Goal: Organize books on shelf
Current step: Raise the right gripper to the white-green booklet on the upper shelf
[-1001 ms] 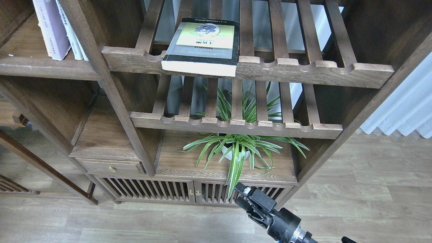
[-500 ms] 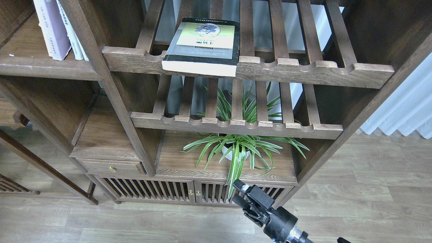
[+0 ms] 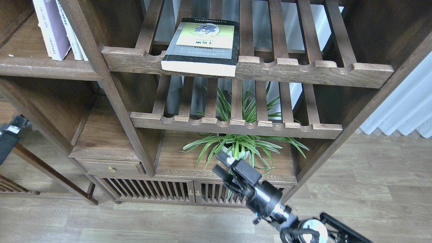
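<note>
Book (image 3: 202, 45) flat, spine fwd, overhanging rack (image 3: 303, 72)

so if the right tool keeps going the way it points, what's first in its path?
Probably the spider plant: the right tool points up-left, its tips overlapping the leaves. Depth is unclear, so it may pass in front.

The bookcase (image 3: 111, 98) is dark brown wood with visible grain and a matt finish, as is the flat shelf (image 3: 44, 65). The thick book (image 3: 202, 45) has a smooth, slightly glossy paper cover and pale paper page edges. The right gripper (image 3: 223, 164) looks like matt black plastic, with shiny metal behind it. The floor (image 3: 371, 189) is pale matt wood-look planking.
</note>
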Robot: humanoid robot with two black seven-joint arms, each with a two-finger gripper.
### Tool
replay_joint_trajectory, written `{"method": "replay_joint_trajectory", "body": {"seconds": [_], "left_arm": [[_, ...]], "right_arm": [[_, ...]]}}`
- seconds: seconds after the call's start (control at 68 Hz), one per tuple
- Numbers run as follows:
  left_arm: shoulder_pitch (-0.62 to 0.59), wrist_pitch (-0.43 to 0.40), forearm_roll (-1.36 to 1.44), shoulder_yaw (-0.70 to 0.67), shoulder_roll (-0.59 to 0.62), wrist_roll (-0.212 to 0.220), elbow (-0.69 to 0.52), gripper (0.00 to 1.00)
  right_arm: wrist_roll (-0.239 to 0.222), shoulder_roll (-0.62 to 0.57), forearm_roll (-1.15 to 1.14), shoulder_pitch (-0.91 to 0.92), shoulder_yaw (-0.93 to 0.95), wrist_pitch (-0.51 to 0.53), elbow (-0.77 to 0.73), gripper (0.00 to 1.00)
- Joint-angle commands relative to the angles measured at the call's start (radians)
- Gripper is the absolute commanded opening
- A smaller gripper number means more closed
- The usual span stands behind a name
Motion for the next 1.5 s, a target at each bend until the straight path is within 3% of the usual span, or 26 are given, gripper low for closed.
{"method": "replay_joint_trajectory", "body": {"seconds": [0.0, 0.162, 0.353, 0.589, 0.942, 1.486], "left_arm": [[0.001, 0.000, 0.000, -0.005, 0.000, 0.002, 0.010, 0.91], [0.003, 0.000, 0.000, -0.005, 0.000, 0.003, 0.013, 0.91], [0.003, 0.000, 0.000, -0.007, 0.001, 0.003, 0.013, 0.92], [0.015, 0.000, 0.000, -0.007, 0.005, 0.007, 0.013, 0.95], [0.024, 0.000, 0.000, -0.028, 0.012, 0.007, 0.014, 0.98], [0.024, 0.000, 0.000, -0.042, 0.015, 0.007, 0.014, 0.99]], "right_arm": [[0.001, 0.003, -0.041, 0.022, 0.031, 0.000, 0.076, 0.99], [0.001, 0.021, -0.147, 0.045, 0.047, -0.004, 0.140, 0.99], [0.001, 0.092, -0.223, 0.077, 0.129, -0.215, 0.142, 0.99], [0.003, 0.131, -0.231, 0.157, 0.152, -0.269, 0.140, 0.99], [0.001, 0.156, -0.228, 0.269, 0.204, -0.449, 0.140, 0.99], [0.001, 0.141, -0.226, 0.277, 0.255, -0.470, 0.134, 0.95]]}}
